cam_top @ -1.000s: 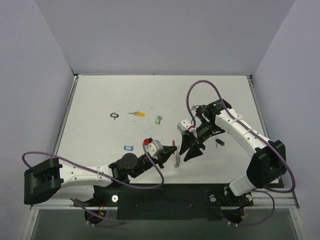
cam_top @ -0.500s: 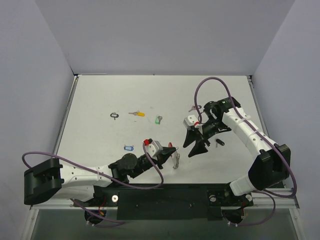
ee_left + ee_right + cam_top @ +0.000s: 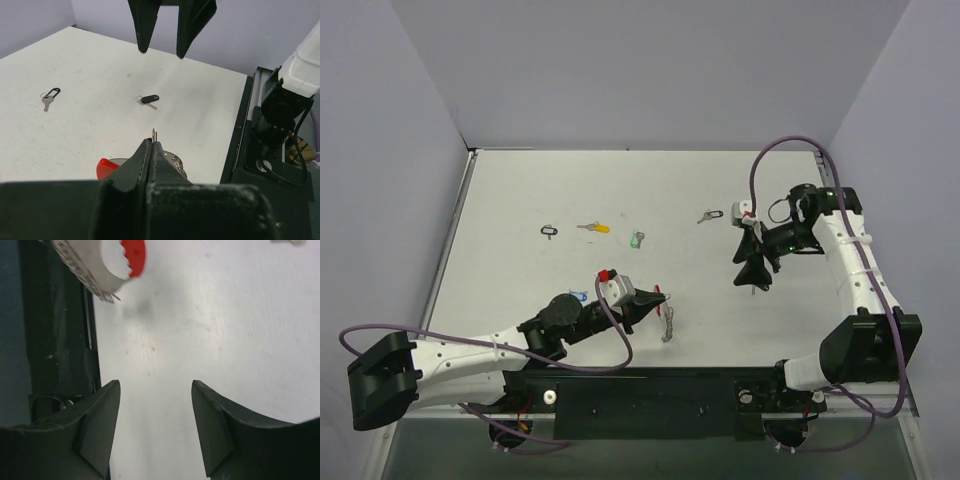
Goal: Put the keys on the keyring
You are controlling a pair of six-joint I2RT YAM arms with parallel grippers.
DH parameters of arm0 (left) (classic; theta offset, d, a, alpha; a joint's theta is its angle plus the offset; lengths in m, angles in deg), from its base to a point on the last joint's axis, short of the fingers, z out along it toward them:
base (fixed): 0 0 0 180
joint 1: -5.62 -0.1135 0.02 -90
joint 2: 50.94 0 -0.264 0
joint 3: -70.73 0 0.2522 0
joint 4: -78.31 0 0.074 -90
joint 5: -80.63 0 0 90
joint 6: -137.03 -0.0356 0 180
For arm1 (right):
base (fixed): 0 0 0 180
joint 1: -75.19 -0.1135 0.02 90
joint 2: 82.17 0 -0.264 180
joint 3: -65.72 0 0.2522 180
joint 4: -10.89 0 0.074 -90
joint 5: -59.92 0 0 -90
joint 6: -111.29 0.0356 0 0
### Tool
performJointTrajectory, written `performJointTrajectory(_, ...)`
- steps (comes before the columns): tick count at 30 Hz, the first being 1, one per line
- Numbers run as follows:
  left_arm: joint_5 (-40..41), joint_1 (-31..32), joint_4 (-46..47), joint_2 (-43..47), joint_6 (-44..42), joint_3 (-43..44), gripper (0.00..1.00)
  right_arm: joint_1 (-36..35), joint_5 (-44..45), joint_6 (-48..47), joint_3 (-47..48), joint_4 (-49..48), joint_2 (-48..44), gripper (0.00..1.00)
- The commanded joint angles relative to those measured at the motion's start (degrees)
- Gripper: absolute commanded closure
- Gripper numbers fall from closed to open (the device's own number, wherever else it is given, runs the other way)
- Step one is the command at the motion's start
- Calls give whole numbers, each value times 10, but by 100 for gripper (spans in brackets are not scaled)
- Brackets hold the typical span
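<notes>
My left gripper [image 3: 650, 300] is shut on the keyring's silver ring [image 3: 155, 135]. The red band [image 3: 106, 165] and the silver chain [image 3: 668, 325] hang beside and below the closed fingers. My right gripper [image 3: 752, 275] is open and empty over the table, right of the keyring. It shows at the top of the left wrist view [image 3: 161, 47]. A black-tagged key [image 3: 148, 100] lies just under it. Another black-tagged key [image 3: 708, 215] lies further back. The yellow key [image 3: 595, 228], the green key [image 3: 637, 240] and a third black one [image 3: 549, 231] lie at the back left. The blue key [image 3: 578, 296] peeks from behind my left arm.
The table's black front rail [image 3: 55, 340] runs along the left of the right wrist view. A red and silver piece [image 3: 134, 255] at that view's top left looks like the held keyring. White table [image 3: 520, 190] lies between the back keys and the walls.
My right gripper has pulled back to the right, away from the left gripper and the keyring. The left arm has shifted a little and still holds the keyring.
</notes>
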Motion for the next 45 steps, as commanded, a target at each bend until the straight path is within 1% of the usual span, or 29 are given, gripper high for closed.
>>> performJointTrajectory(1,-122,-34,-70,39,3,60,100,56,137,210,-4,-55,-77,44)
performJointTrajectory(2,-140,-46,-98,44,0,67,100,57,189,262,-17,-122,-103,43)
performJointTrajectory(4,-190,-63,-142,50,-8,94,100,60,237,272,-59,-178,-135,39)
performJointTrajectory(5,-229,-68,-164,51,-24,119,100,67,241,270,-87,-195,-143,31)
performJointTrajectory(7,-262,-80,-255,55,-54,158,100,81,220,243,-126,-220,-154,23)
performJointTrajectory(8,-271,-84,-272,57,-73,167,100,85,199,229,-138,-231,-148,21)
performJointTrajectory(10,-297,-98,-285,62,-91,170,100,90,187,219,-157,-234,-127,21)
performJointTrajectory(12,-314,-110,-284,70,-95,153,100,92,197,196,-167,-238,-99,21)
performJointTrajectory(13,-315,-116,-278,76,-98,148,100,94,213,230,-166,-251,-79,22)
performJointTrajectory(14,-311,-116,-275,78,-102,142,100,94,228,266,-163,-286,-67,24)
performJointTrajectory(15,-316,-113,-297,84,-105,148,100,94,257,373,-152,-333,-40,28)
performJointTrajectory(16,-317,-113,-313,86,-108,162,100,94,268,419,-146,-348,-23,31)
performJointTrajectory(17,-315,-114,-324,94,-116,163,100,92,288,492,-129,-359,2,37)
performJointTrajectory(18,-308,-114,-328,100,-122,160,100,88,301,529,-123,-368,15,42)
performJointTrajectory(19,-305,-113,-339,107,-130,161,100,87,343,588,-120,-389,33,45)
performJointTrajectory(20,-297,-114,-345,111,-134,161,100,87,355,597,-127,-400,38,45)
performJointTrajectory(21,-295,-114,-353,117,-140,161,100,86,395,618,-134,-425,43,48)
performJointTrajectory(22,-289,-114,-355,119,-142,159,100,86,415,629,-142,-434,46,48)
performJointTrajectory(25,-285,-114,-361,125,-147,159,100,84,406,631,-142,-435,62,49)
performJointTrajectory(27,-286,-114,-363,122,-148,159,100,76,416,624,-138,-431,73,50)
performJointTrajectory(30,-284,-114,-370,120,-150,162,100,65,426,616,-120,-423,102,57)
performJointTrajectory(32,-282,-114,-373,120,-153,161,100,60,425,614,-104,-410,125,60)
performJointTrajectory(38,-274,-114,-380,120,-159,160,100,46,445,611,-82,-389,169,61)
performJointTrajectory(45,-276,-114,-381,118,-159,160,100,42,454,609,-73,-375,204,65)
